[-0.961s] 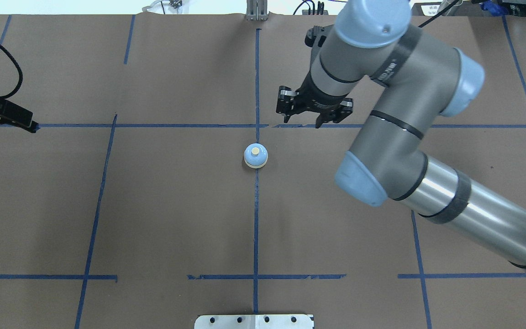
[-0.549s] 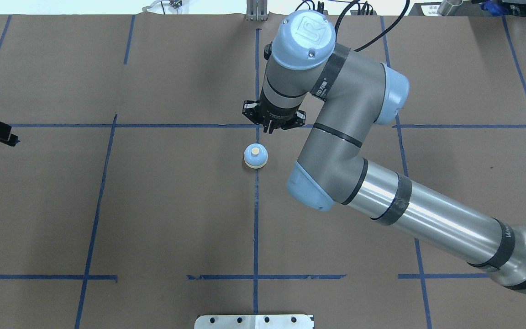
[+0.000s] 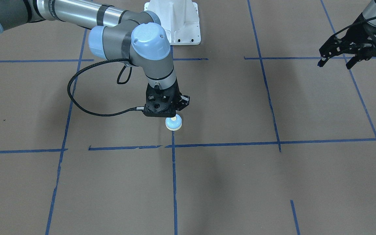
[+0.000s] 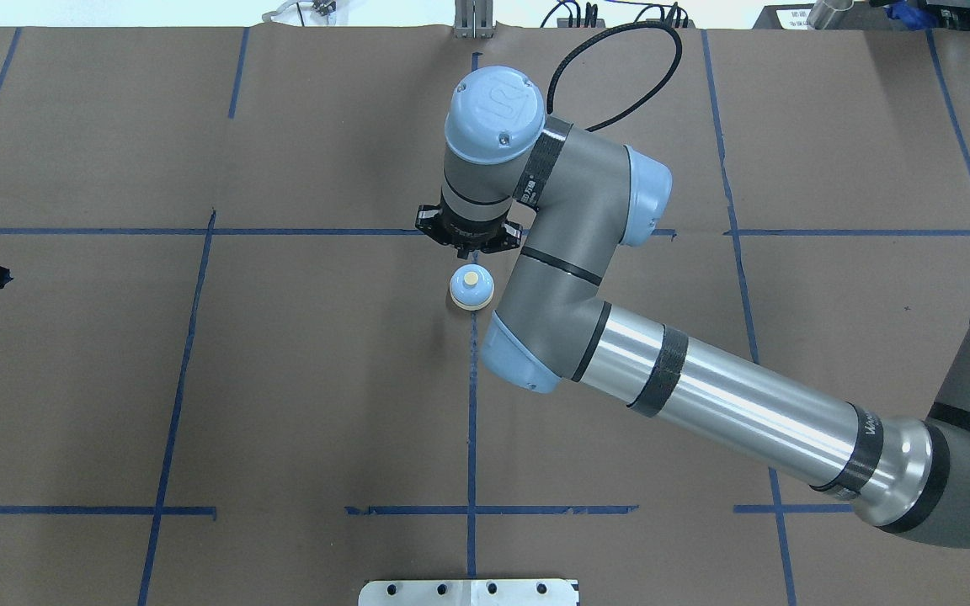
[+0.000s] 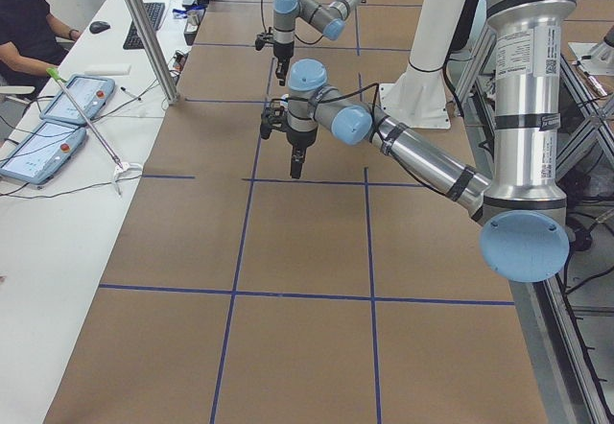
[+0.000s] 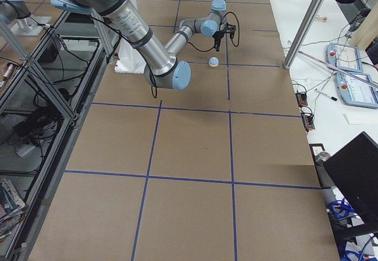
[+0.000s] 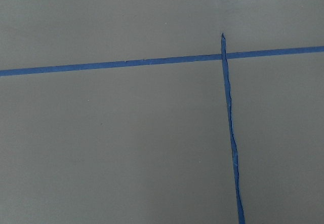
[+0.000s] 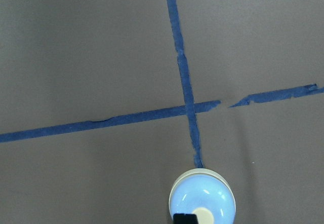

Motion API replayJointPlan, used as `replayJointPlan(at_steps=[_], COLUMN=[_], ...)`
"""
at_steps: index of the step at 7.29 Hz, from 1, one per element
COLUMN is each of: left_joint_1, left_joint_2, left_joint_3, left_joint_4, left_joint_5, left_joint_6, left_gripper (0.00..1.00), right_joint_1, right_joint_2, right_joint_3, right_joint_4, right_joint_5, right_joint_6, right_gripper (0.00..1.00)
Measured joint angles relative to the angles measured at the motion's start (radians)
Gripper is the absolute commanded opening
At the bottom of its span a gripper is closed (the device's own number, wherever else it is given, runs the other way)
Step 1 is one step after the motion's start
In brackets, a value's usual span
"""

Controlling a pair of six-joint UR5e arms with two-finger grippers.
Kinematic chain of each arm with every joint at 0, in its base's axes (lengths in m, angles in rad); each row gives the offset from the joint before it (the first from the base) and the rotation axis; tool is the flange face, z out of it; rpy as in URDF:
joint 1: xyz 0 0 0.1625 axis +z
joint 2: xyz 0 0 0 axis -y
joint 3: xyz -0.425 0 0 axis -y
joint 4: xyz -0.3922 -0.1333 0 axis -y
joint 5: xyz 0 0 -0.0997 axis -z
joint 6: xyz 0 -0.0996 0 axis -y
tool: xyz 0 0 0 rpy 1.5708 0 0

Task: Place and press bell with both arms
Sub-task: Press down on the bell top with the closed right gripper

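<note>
The light-blue bell (image 4: 471, 289) with its cream button stands on the brown table at the centre tape line; it also shows in the front view (image 3: 173, 123) and the right side view (image 6: 214, 62). My right gripper (image 4: 468, 251) points down just over it, jaws shut. In the right wrist view its black tip (image 8: 185, 218) sits over the dome (image 8: 202, 198) beside the button; I cannot tell whether it touches. My left gripper (image 3: 335, 64) hangs far off at the table's left side, open and empty. The left wrist view shows only table and tape.
Blue tape lines (image 4: 199, 231) divide the brown table. The white pedestal base (image 3: 181, 29) stands at the robot's side. A metal plate (image 4: 468, 592) lies at the near edge. A person and tablets (image 5: 77, 98) are at a side table beyond a metal post (image 5: 144, 31).
My right arm swung left to above the bell, and its gripper went from wide open to shut. My left gripper drew back towards the table's left edge.
</note>
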Motion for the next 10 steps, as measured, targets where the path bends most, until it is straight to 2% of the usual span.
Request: replayJointPlan(at_steps=[4, 10], left_joint_1=[0.000, 0.000], left_joint_2=[0.011, 0.013], left_joint_3=[-0.022, -0.037], left_joint_4=[0.003, 0.004], left_joint_5=[0.000, -0.001], left_joint_6=[0.000, 0.000], left_gripper=[1.00, 1.00], right_joint_1=[-0.018, -0.040], right_joint_2=[0.002, 0.001], right_joint_3=[-0.042, -0.053], right_joint_4=[0.003, 0.004], right_joint_5=[-0.016, -0.050], right_joint_6=[-0.008, -0.012], right_gripper=[0.00, 0.00])
